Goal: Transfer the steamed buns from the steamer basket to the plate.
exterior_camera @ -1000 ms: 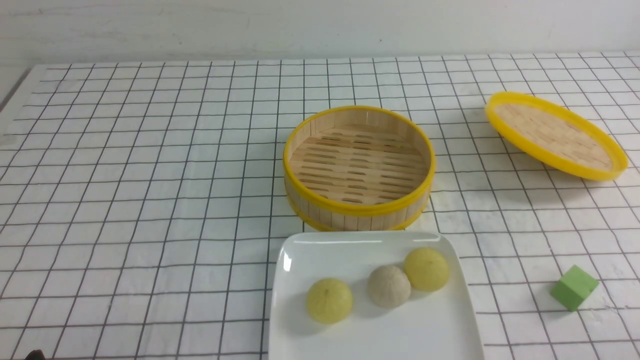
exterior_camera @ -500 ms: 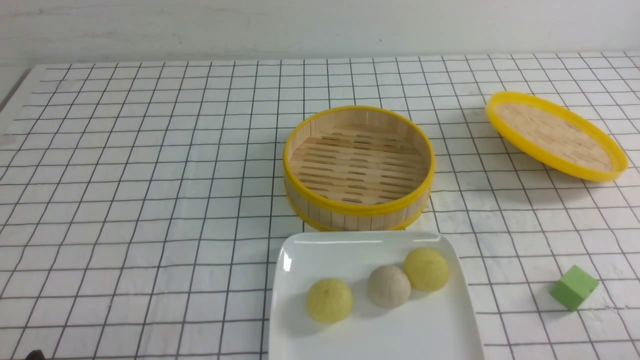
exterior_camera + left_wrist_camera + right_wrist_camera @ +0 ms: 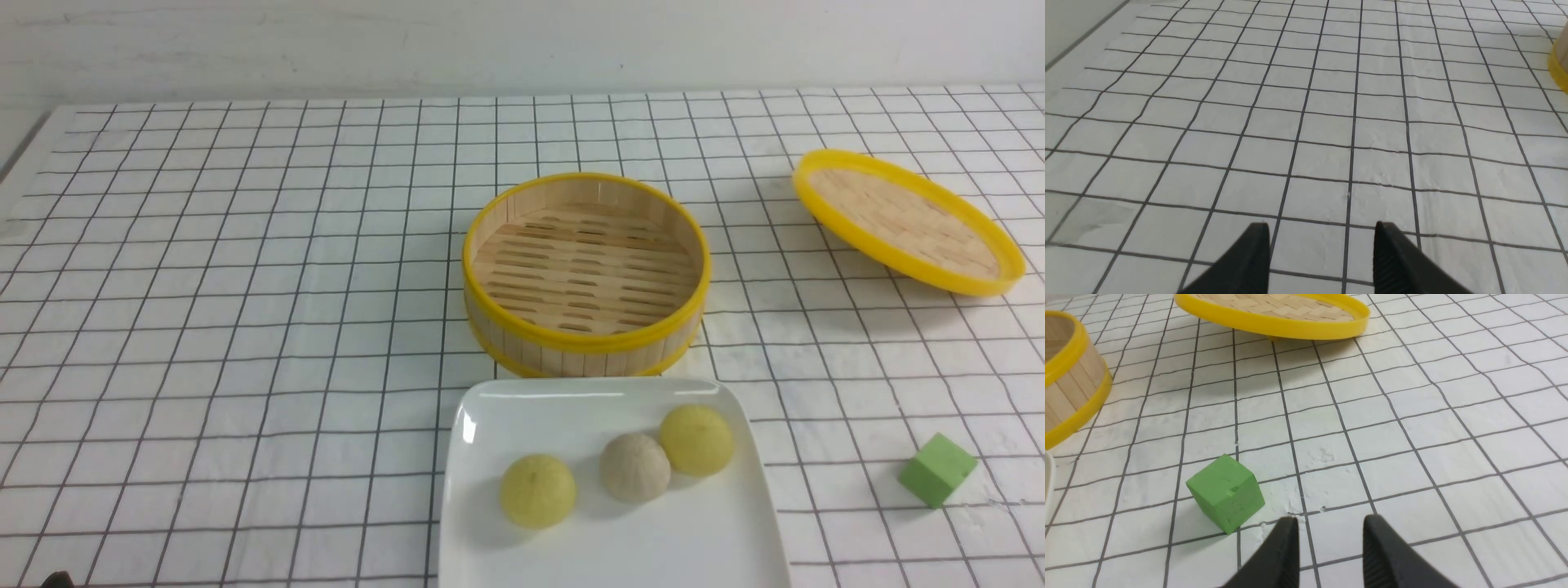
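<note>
Clearly, the open left end effector (image 3: 1322, 228) and open right end effector (image 3: 1332, 522) are well away from the buns (image 3: 634, 468) on the plate (image 3: 620, 547).

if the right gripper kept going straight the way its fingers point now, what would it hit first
Probably the bare tabletop beyond the open right gripper; the green cube looks off to one side, though depth is hard to judge.

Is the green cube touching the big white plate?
Apart: the front view shows bare gridded tabletop between the green cube and the plate.
</note>
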